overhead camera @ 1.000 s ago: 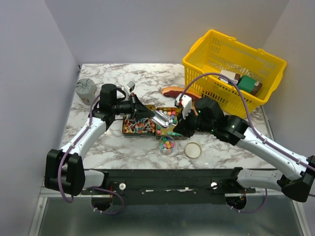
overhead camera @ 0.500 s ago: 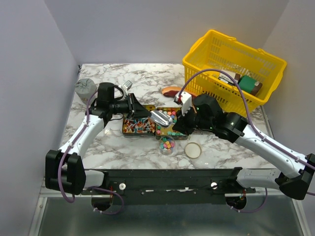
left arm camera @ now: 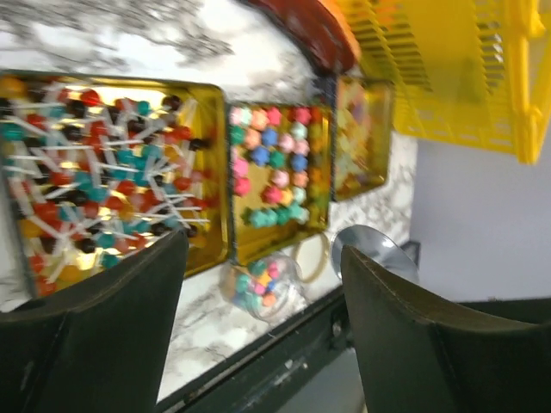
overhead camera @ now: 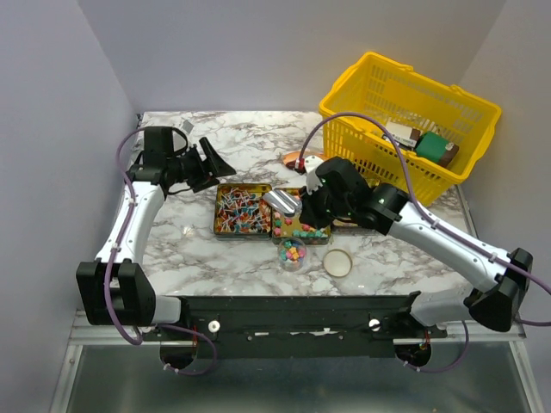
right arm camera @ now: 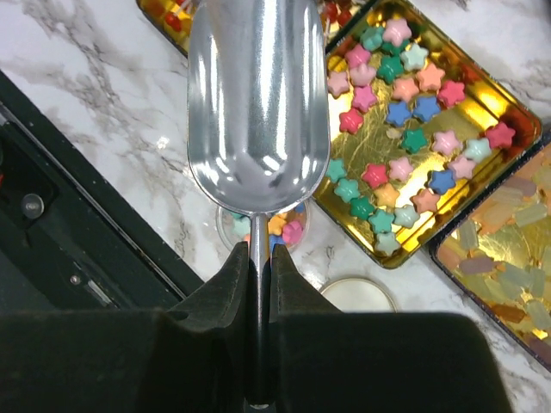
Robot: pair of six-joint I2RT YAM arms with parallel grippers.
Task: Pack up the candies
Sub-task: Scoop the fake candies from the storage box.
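Three gold trays hold the candies: red, blue and white pieces (overhead camera: 240, 212), pastel stars (overhead camera: 297, 229) (right arm camera: 411, 120), and yellow-orange pieces (right arm camera: 508, 249). A small clear jar (overhead camera: 292, 253) (left arm camera: 258, 288) with several stars in it stands in front of the trays. My right gripper (overhead camera: 303, 206) (right arm camera: 258, 255) is shut on the handle of a silver scoop (overhead camera: 280, 202) (right arm camera: 258, 95). The scoop's empty bowl hangs over the jar. My left gripper (overhead camera: 212, 160) (left arm camera: 263, 249) is open and empty, up and to the left of the trays.
A round lid (overhead camera: 337, 262) (right arm camera: 357, 294) lies right of the jar. A yellow basket (overhead camera: 405, 103) with boxed packets stands at the back right. A reddish-brown slab (overhead camera: 300, 159) lies to the left of it. The black rail (overhead camera: 284, 310) runs along the near edge.
My left gripper has opened and drawn back to the far left, away from the scoop and trays. The right gripper keeps the scoop and has barely moved.
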